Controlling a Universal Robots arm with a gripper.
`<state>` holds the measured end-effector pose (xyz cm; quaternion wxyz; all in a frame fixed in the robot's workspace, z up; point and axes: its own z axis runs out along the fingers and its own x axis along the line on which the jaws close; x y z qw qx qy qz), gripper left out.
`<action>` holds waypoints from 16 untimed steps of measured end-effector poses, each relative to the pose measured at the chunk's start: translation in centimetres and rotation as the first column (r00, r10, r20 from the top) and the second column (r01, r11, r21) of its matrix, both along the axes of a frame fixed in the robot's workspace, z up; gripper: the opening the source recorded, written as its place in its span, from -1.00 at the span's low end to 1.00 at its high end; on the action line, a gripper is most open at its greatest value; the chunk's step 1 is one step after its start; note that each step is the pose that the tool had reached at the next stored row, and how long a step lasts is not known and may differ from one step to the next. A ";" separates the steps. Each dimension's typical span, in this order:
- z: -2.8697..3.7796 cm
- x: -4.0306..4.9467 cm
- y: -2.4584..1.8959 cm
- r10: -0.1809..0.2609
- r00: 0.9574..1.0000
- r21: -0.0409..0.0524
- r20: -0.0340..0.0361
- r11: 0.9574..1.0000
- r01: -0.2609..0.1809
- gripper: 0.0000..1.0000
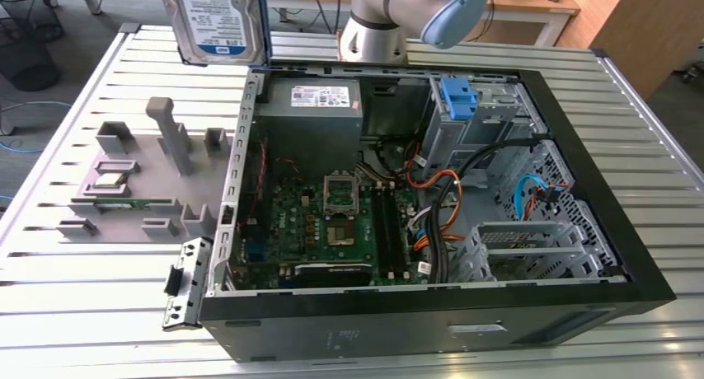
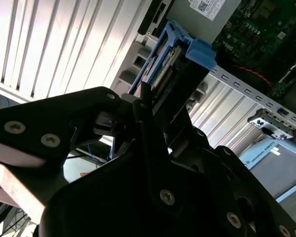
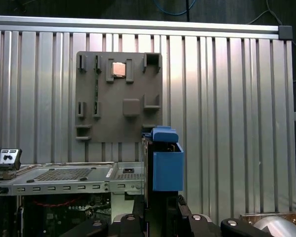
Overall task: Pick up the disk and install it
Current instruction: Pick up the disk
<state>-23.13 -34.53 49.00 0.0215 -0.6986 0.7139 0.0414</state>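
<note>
the gripper's black jointed linkage with its silver screws sits closest in the second wrist view, and its two dark fingers are closed tight on one narrow end of the disk, a flat silver-metal hard drive clipped in a blue plastic bracket, seen here edge-on and reaching away from the fingers. in the first wrist view the gripper grips the same disk, with the bracket's blue tab end pointing toward the ribbed aluminium table and the flat grey plastic parts fixture lying on it. in the exterior view the disk hangs upright in the upper left of the frame, white-and-blue label facing the camera, above the table and just outside the far left corner of the open black computer case. the case fills the centre and right of the frame. inside it are a grey power-supply box at the upper middle, a green motherboard below that, and a lone blue plastic bracket in the metal drive cage to the right. the grey fixture stands at the left of the frame, and the arm's pale base rises at the top centre.
</note>
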 end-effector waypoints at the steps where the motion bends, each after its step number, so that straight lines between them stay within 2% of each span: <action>1: 0.00 0.04 -0.01 0.000 1.000 0.000 0.000 1.000 0.000 -0.30; 16: 0.00 0.33 -0.01 0.000 1.000 0.000 0.000 1.000 0.000 -0.30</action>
